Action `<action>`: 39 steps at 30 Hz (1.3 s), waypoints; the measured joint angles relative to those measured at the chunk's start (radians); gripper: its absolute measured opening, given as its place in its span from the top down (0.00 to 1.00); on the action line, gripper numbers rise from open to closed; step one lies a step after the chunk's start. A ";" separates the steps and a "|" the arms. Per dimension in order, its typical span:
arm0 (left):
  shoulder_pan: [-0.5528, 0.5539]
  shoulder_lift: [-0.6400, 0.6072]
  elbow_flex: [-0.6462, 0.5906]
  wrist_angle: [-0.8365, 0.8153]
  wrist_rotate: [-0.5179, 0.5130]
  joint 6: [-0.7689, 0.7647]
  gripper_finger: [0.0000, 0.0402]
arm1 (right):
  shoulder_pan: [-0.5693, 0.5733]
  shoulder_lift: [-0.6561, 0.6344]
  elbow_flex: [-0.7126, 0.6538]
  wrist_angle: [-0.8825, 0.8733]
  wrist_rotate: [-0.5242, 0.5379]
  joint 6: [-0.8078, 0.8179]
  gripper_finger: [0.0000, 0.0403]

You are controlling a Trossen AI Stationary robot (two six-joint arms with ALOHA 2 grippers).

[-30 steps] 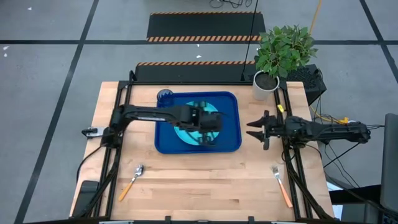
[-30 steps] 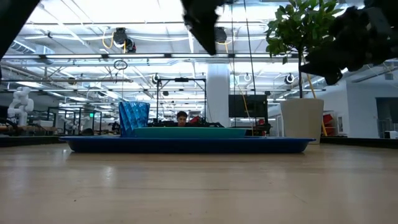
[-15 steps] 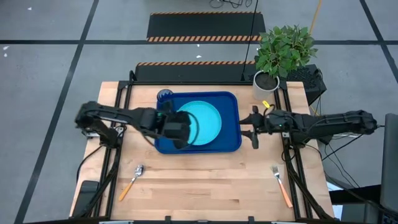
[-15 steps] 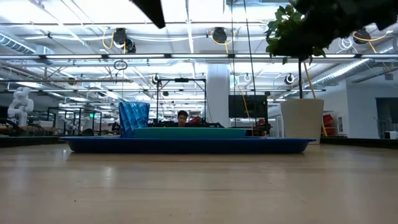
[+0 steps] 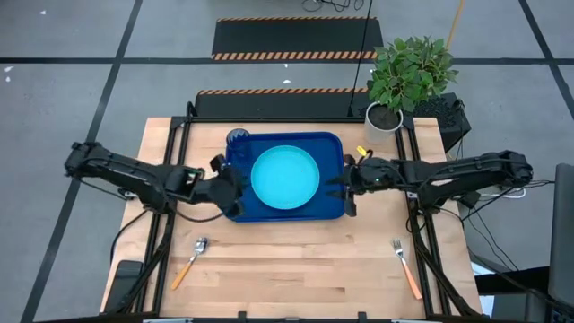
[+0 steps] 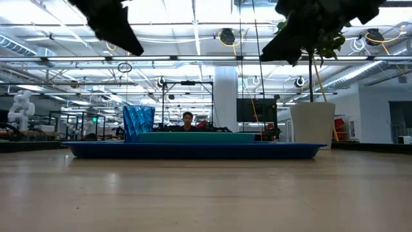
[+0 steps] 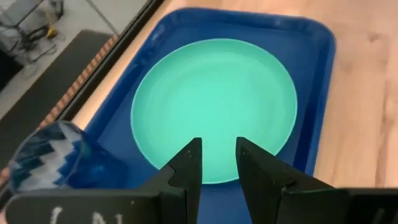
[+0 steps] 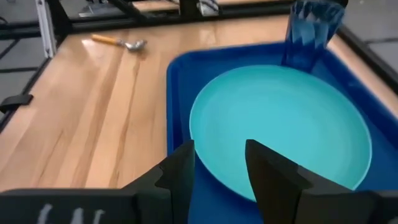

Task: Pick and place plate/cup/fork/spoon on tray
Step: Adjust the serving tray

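- On table centre, toward far edge: tray (image 5: pixel 334 208), lg dark blue rect., lying flat; already carrying two items.
- Inside tray: plate (image 5: pixel 285 177), cyan, lying flat, filling mid section, rim clear of tray walls in left wrist view; nothing gripping it. Placed, by the look of it.
- Far-left corner of tray: cup (image 5: pixel 237 138), dark blue tumbler, standing upright just beside plate; low view is showing it rising above the tray rim. Also placed.
- Left side of tray: left gripper (image 5: pixel 226 185) hovering over tray's left rim, raised well above table per low view; fingers (image 7: pixel 188 168) standing a little apart w/ nothing between them, so empty.
- Right side of tray: right gripper (image 5: pixel 348 190) hovering at tray's right rim, pointing inward at plate; fingers (image 8: pixel 179 171) parted, holding nothing.
- Near-left of table: spoon (image 5: pixel 190 260), orange handle, lying on bare wood, well apart from tray. Not yet moved.
- Near-right of table: fork (image 5: pixel 405 266), orange handle, tines toward tray, lying on wood, well apart from tray. Not yet moved.
- Step in hand (est.): dishes done, cutlery pending; arms are moving to tray's left and right rims.
- Next move (est.): each arm needing to swing toward near edge, left to spoon, right to fork; low approach and a pinch across the thin handle; flat items, so fingertips must be going nearly to the wood.
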 joint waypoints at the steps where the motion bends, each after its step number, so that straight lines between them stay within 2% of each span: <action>1: 0.000 -0.028 -0.039 0.039 0.007 0.010 0.75 | 0.000 0.016 0.018 -0.031 0.000 0.008 0.67; 6: 0.000 -0.133 -0.166 0.211 0.037 0.069 0.75 | 0.000 0.097 0.127 -0.226 0.000 0.049 0.67; 13: 0.000 -0.175 -0.218 0.251 0.038 0.083 0.75 | 0.056 0.202 0.213 -0.430 0.000 0.145 0.67; 24: 0.000 -0.171 -0.235 0.265 0.038 0.084 0.75 | 0.138 0.418 0.214 -0.464 -0.033 0.272 0.67; 30: -0.006 -0.171 -0.235 0.264 0.038 0.076 0.75 | 0.150 0.440 0.214 -0.438 -0.018 0.284 0.67; 39: -0.024 -0.170 -0.235 0.264 0.038 0.075 0.75 | 0.148 0.461 0.214 -0.427 0.082 0.279 0.67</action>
